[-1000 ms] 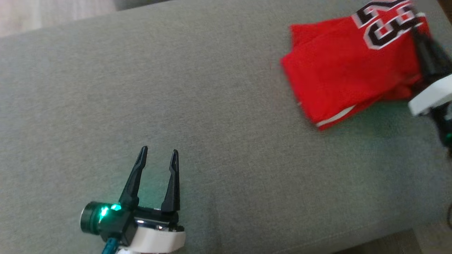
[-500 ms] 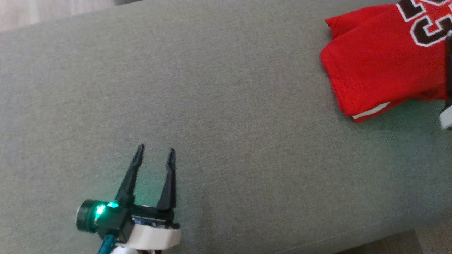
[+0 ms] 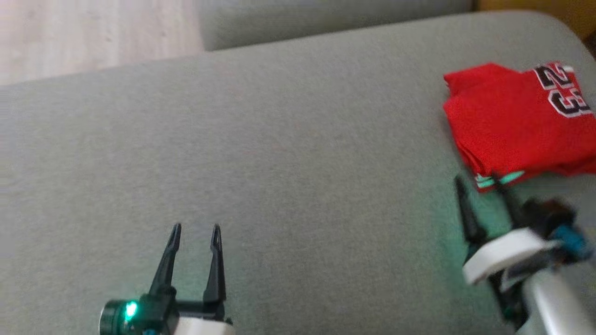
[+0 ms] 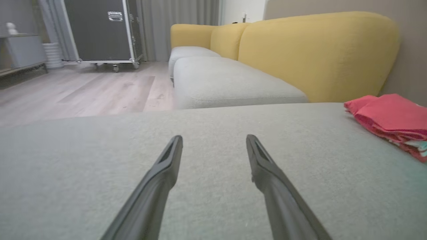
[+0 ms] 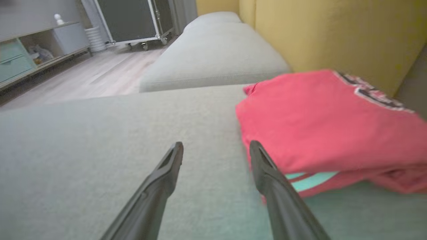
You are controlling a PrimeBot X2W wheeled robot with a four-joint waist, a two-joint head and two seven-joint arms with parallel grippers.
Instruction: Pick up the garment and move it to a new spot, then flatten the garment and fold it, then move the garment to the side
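The garment, a red jersey with the number 23, lies folded at the far right of the grey sofa seat. My right gripper stands open just in front of the jersey's near edge, with nothing between its fingers. In the right wrist view the folded garment sits just past and to the right of the open right gripper. My left gripper rests open over bare cushion at the lower left, far from the jersey. The left wrist view has the garment at its right edge, beyond the open left gripper.
A yellow sofa back rises behind the seat. A second grey cushion lies beyond, with wooden floor to the left. A dark wheeled case and low shelves stand farther off.
My right gripper has let go of the garment, opened, and drawn back toward me. The head camera has shifted, so the whole scene sits differently. The left gripper stays open.
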